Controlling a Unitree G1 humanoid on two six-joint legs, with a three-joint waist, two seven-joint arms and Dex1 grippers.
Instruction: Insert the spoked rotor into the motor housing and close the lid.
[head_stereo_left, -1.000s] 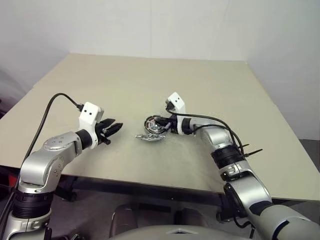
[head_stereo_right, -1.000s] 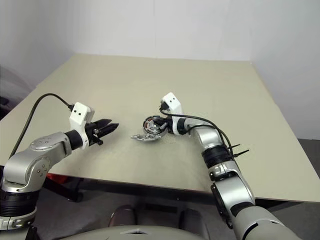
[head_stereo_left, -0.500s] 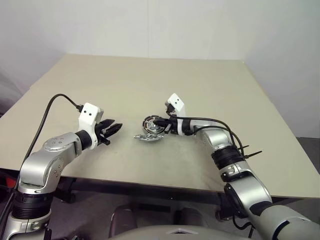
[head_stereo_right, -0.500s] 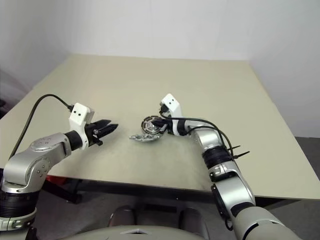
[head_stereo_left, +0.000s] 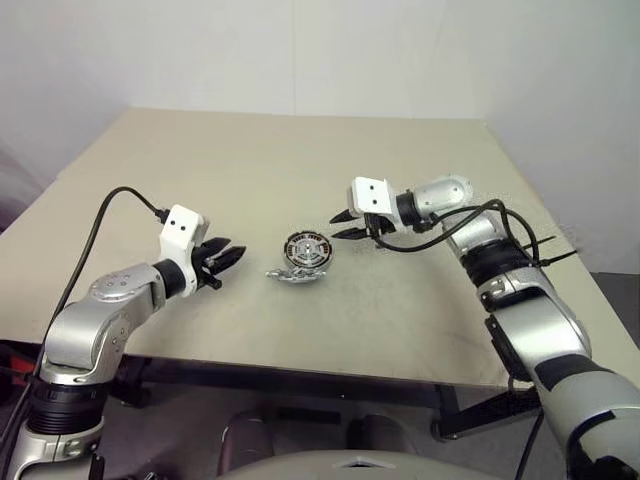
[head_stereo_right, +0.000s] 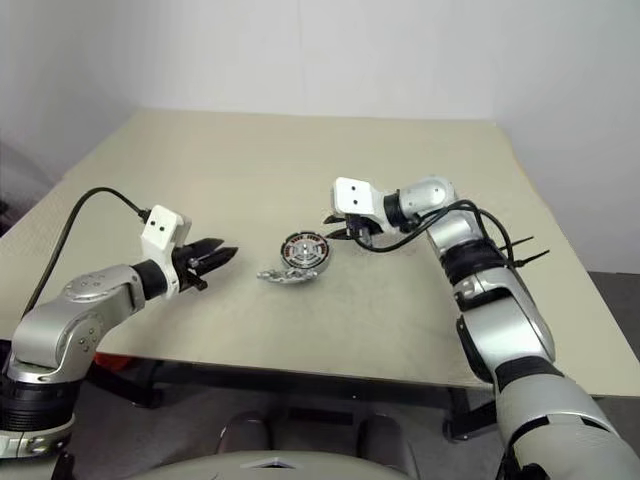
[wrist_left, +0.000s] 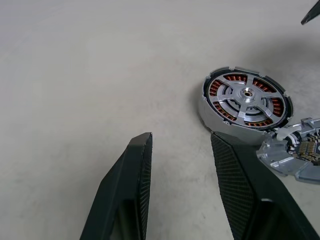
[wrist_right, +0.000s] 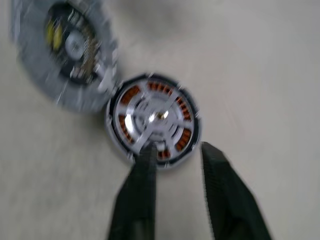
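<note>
My right gripper (head_stereo_left: 347, 224) now lifted off the motor housing (head_stereo_left: 307, 249), parted, empty; left gripper (head_stereo_left: 226, 259) likewise; no legible writing.

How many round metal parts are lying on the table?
2: the motor housing with the spoked rotor already sitting inside it, and the lid lying touching its near edge. Nothing looks hidden.

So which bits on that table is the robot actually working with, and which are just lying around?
Part of the job:
- motor housing, on the table
- spoked rotor, already seated inside it
- lid, lying open beside the housing
- left gripper and right gripper, both open and empty

Just there:
- the table
</note>
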